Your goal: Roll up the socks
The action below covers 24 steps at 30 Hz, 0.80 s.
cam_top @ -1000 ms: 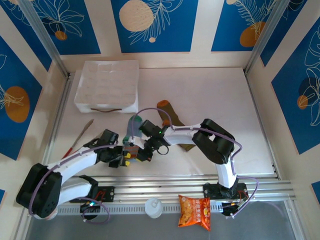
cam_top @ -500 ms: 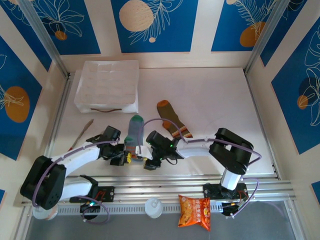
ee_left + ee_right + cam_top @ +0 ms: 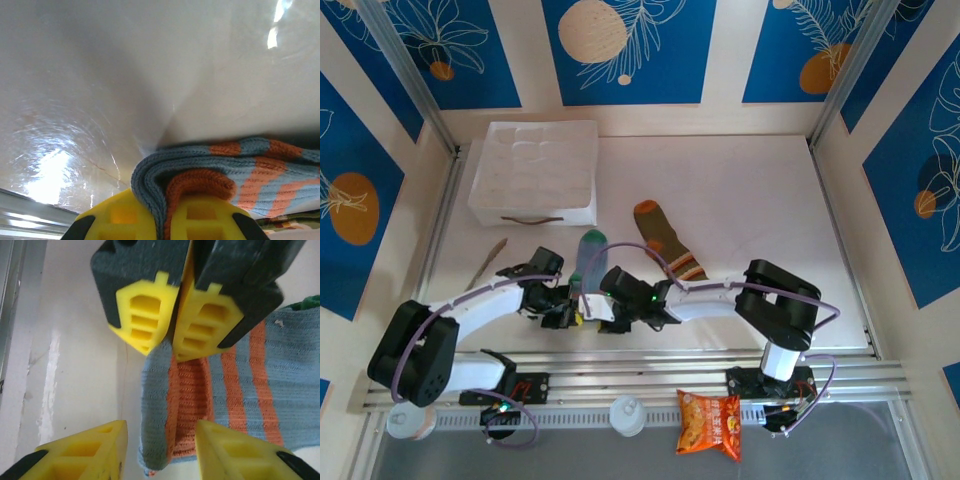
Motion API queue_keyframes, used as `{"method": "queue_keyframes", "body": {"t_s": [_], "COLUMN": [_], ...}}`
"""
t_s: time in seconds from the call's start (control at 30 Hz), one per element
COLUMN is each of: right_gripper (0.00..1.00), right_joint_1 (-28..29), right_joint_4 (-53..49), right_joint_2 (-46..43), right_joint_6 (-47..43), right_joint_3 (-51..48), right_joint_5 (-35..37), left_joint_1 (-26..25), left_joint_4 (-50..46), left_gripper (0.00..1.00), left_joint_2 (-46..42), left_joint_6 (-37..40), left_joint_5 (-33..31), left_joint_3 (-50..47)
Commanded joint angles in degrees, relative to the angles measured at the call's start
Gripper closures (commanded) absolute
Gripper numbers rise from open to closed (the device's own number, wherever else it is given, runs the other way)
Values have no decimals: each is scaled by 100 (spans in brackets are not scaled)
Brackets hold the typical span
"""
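Pinched tight, the left gripper (image 3: 170, 342) clamps its yellow ribbed pads on the doubled-over cuff of the grey-blue sock (image 3: 280, 390); the knit is ribbed and soft, banded with orange stripes; the right gripper (image 3: 160, 437) stands partly apart, straddling the cuff's edge and holding nothing; this sock lies flat on the smooth white table (image 3: 750, 190) near the front rail, a green patch at its far end; the olive-brown sock (image 3: 665, 240) lies just to its right; a white moulded tray (image 3: 533, 170) sits back left; an orange snack packet (image 3: 710, 423) lies beyond the rail.

This is a robotics lab test cell. A white tabletop (image 3: 750, 190) is boxed in by aluminium posts (image 3: 412, 85) and blue leaf-print wall panels (image 3: 628, 50). Robot arms (image 3: 480, 300) are bolted to a slotted rail (image 3: 650, 368).
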Motion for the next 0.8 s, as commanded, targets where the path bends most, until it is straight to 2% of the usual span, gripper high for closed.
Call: {"method": "queue_keyframes", "body": {"t_s": [0.0, 0.2, 0.33, 0.4, 0.53, 0.7, 0.77], "right_gripper": [64, 76, 94, 100, 100, 100, 100], "right_joint_1": [51, -23, -278, -460, -821, -1048, -1100], "right_joint_4": [6, -191, -457, -767, -1431, -2073, -2293], "right_joint_2": [114, 403, 565, 673, 981, 1418, 1588], "right_joint_6": [88, 515, 1042, 1305, 1773, 2042, 2115], "right_joint_3": [149, 252, 449, 644, 1000, 1284, 1421], "right_joint_5": [-180, -316, -688, -1180, -2247, -2748, -2822], "left_joint_1": [35, 84, 95, 106, 153, 220, 238], "left_joint_4": [-723, -701, -709, -746, -953, -1060, -1148], "left_gripper": [100, 100, 99, 90, 67, 42, 36], "left_joint_2": [341, 352, 260, 121, -313, -936, -1145], "left_joint_6": [3, 73, 128, 189, 338, 429, 517], "left_joint_5": [-436, -412, -397, -456, -631, -738, -798], "left_joint_3": [-291, -276, -238, -195, -106, -119, -73]}}
